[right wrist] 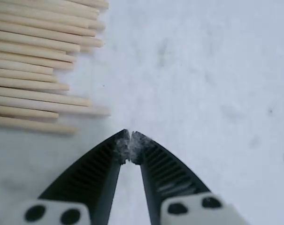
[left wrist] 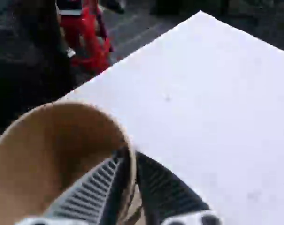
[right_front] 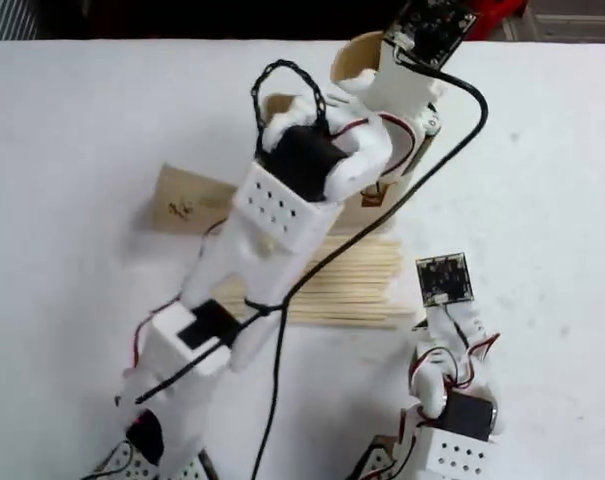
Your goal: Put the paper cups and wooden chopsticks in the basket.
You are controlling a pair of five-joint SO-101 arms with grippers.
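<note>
Two claws, two different jobs. The left claw (left wrist: pixel 131 152) is closed on the cup (left wrist: pixel 52 154), one finger inside the mouth and one outside, pinching the rim wall between them. I judge that grip suits thin paper, since it carries the cup without crushing its round body. In the high view the cup (right_front: pixel 354 58) is at the far middle of the tabletop (right_front: pixel 542 200), under the outstretched left arm. Whether it hangs free or rests on the surface I cannot tell.

The right claw (right wrist: pixel 130 140) is closed tip to tip with nothing in it, low over bare tabletop just right of the chopsticks (right wrist: pixel 38 61). They lie flat, side by side in a loose row, their ends towards the claw. That would offer an end-on approach, though the claw must open first. From above, the chopsticks (right_front: pixel 352 280) are at the middle, partly under the left arm.

A brown sheet (right_front: pixel 182 205) lies left of that arm. I cannot tell whether it belongs to the basket, which the arm may be hiding.

The cup is close to the far edge, with floor beyond it, so there is little room to carry it farther out. Wide bare surface lies to the right of both claws and on the far left.
</note>
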